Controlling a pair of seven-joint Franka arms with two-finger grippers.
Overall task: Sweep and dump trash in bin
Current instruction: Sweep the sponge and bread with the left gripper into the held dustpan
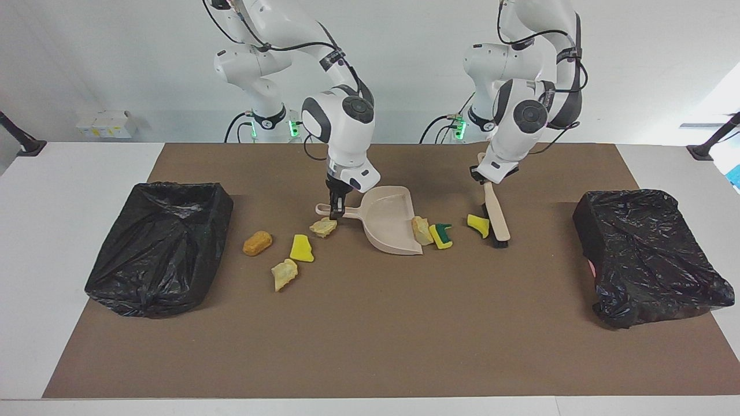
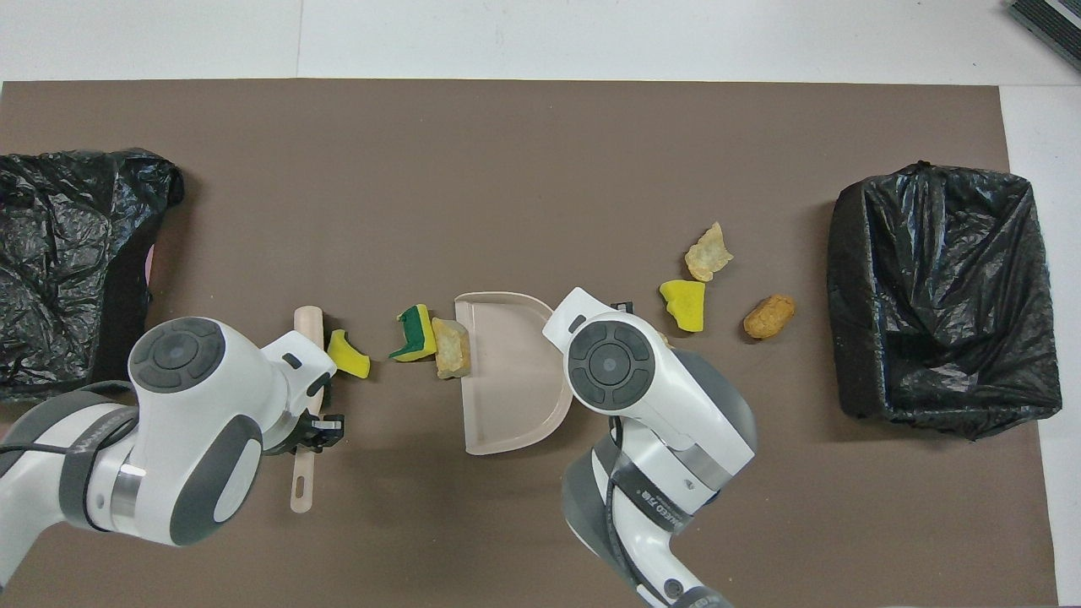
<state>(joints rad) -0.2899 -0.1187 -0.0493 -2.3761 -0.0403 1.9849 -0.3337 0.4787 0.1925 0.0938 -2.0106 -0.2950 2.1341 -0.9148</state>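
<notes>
Seven trash lumps around dustpan [image 1: 394, 224]: three at its mouth, four by its handle. Right claw [image 1: 334, 210] clenched on that handle, holding the mouth toward brush [image 1: 496, 218]. Left claw [image 1: 481, 176] clenched on brush, bristles down beside yellow wedge [image 1: 477, 224], ready to push.

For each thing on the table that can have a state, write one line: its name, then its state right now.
dustpan: empty, mouth against a tan chunk, handle gripped by the right gripper
brush: tilted, bristles down beside a yellow wedge, held by the left gripper
bin at the right arm's end: open, black liner, no trash seen inside
bin at the left arm's end: bag crumpled over it
trash: all seven lumps loose on the mat
</notes>
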